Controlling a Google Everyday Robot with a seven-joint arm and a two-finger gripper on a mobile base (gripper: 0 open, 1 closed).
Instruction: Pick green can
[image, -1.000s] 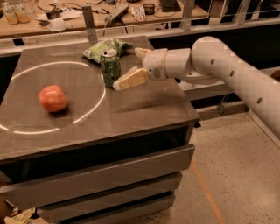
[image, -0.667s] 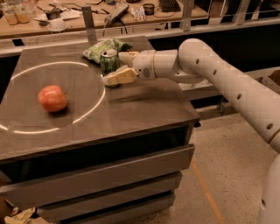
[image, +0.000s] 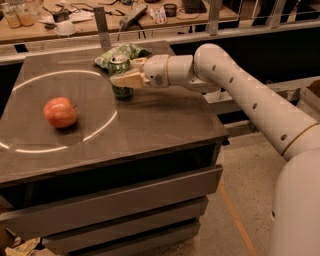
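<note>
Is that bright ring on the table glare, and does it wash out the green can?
Camera view: the ring is a light reflection on the dark table, curving around the apple; it skirts the green can without washing it out. The tool sits at the can, partly covering it.

The green can (image: 121, 91) is standing on the table (image: 165, 125), near the back edge. The gripper (image: 123, 70) is at the can, reaching in from its right, one finger spread in front, one behind. The bag (image: 125, 51) lies just behind the can. The apple (image: 60, 112) sits well left of the can, further forward.
</note>
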